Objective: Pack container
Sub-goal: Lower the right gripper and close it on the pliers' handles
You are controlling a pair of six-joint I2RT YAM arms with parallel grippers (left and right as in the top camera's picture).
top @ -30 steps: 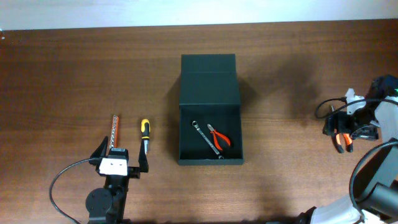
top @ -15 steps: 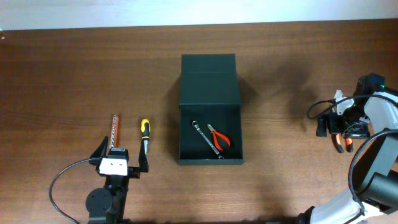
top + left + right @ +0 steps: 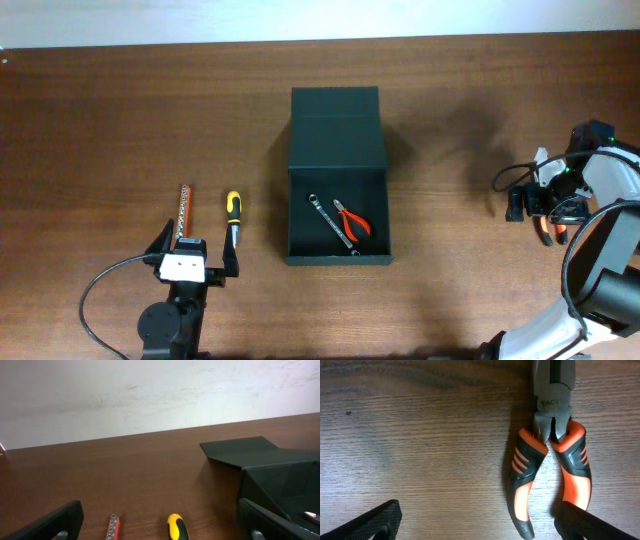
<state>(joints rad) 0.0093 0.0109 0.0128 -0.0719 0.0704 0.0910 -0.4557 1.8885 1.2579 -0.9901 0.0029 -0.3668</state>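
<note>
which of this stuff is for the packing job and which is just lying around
For the job: container, wrench and small pliers inside it, large pliers, screwdriver, bit holder.
Lying about: only the left arm's cable.

Dark green-black container (image 3: 336,125), orange-and-black pliers (image 3: 547,475), yellow-and-black screwdriver (image 3: 232,208), brown woodgrain table (image 3: 120,120), white wall (image 3: 150,390)

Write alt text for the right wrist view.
Orange-and-black pliers lie flat on a brown wooden table, handles toward the camera. The right tool is open, its dark fingertips at the bottom corners.
</note>
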